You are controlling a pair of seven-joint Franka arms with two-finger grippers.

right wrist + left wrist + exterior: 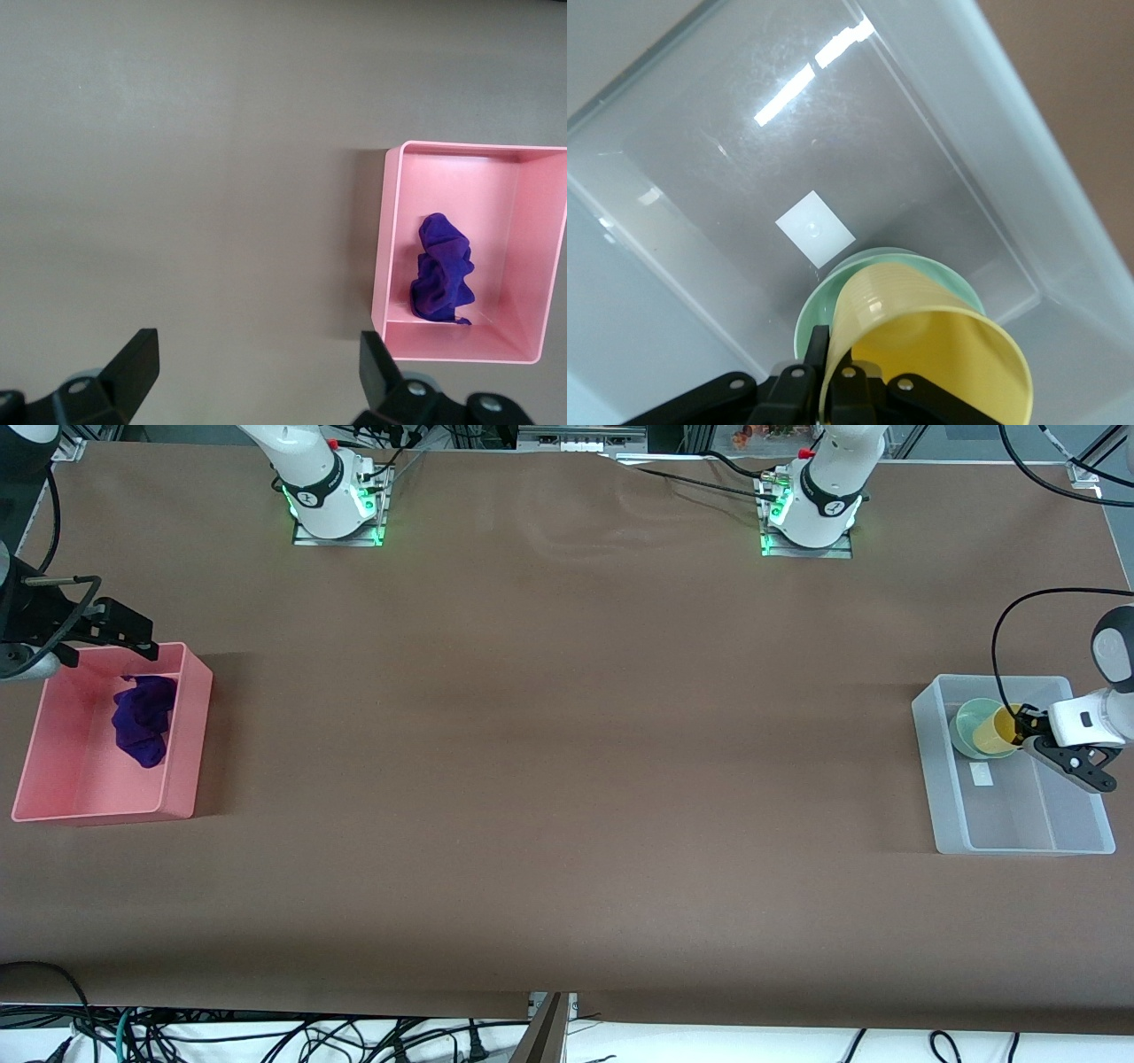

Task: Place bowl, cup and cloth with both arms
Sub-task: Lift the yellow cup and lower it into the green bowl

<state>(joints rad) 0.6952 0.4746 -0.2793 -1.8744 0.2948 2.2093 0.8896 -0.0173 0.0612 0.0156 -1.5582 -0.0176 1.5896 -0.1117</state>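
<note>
Brown counter (pixel 567 779): cloth (pixel 142 717) in pink bin (pixel 190 726), right gripper (pixel 133 638) above, fingers spread. Left gripper (pixel 1028 731) clenched on cup (pixel 994 731) over bowl (pixel 970 722) in clear bin (pixel 930 779). Best lowered upright, then released.

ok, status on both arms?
Left gripper shut on yellow cup, tilted into green bowl in clear bin. Right gripper open; purple cloth in pink bin.

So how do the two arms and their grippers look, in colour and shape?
Both arms are white with rounded segments and dark grey joints. Each base stands on a metal plate and glows green, with a small red part above it. Black cables run along the arms. The left gripper and the right gripper are black, and the fingers look flat and angular.
</note>
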